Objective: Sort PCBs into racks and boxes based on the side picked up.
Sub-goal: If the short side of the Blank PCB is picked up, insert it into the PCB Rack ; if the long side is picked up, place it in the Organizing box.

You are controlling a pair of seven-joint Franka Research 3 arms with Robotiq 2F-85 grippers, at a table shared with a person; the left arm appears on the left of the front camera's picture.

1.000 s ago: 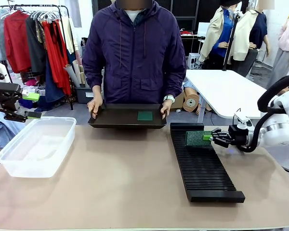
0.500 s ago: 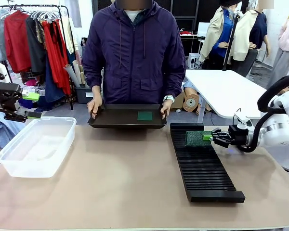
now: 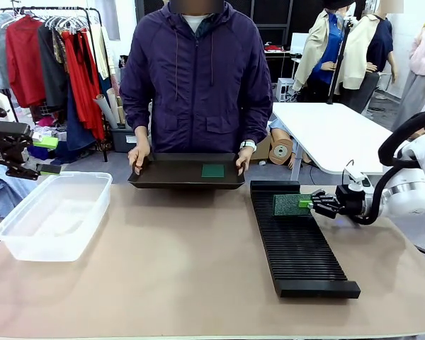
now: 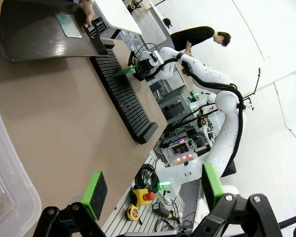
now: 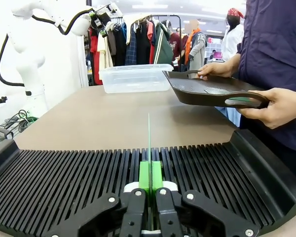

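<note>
Right gripper (image 3: 308, 203) pinched tight on a PCB (image 3: 292, 205), green pads clamped on its right-hand edge. The board stands on edge over the far end of the rack (image 3: 297, 244), lined up with the slots. The right wrist view has it edge-on, a thin green line rising straight up from between the pads. Its lower edge is down at slot level, but I can't tell if it is seated in a slot. The face towards the front camera is mid green and speckled.

Left gripper (image 3: 49, 156) spread wide and holding nothing, up off the table (image 3: 163, 276) at the far-left side, just beyond the far-left corner of the box (image 3: 42, 248). The box is clear plastic with no board visible inside.

The rack is long and black. It runs from near the far edge towards the robot on the right half of the table, well apart from the box.

A second PCB (image 3: 213, 171) lies flat in a dark shallow tray (image 3: 184, 183), right of its middle. The person at the far side holds the tray by both ends, left-of-picture hand (image 3: 139, 156) and right-of-picture hand (image 3: 244, 161) on the handles. The tray sits at the far table edge between box and rack, its right end just beside the rack's far end.
</note>
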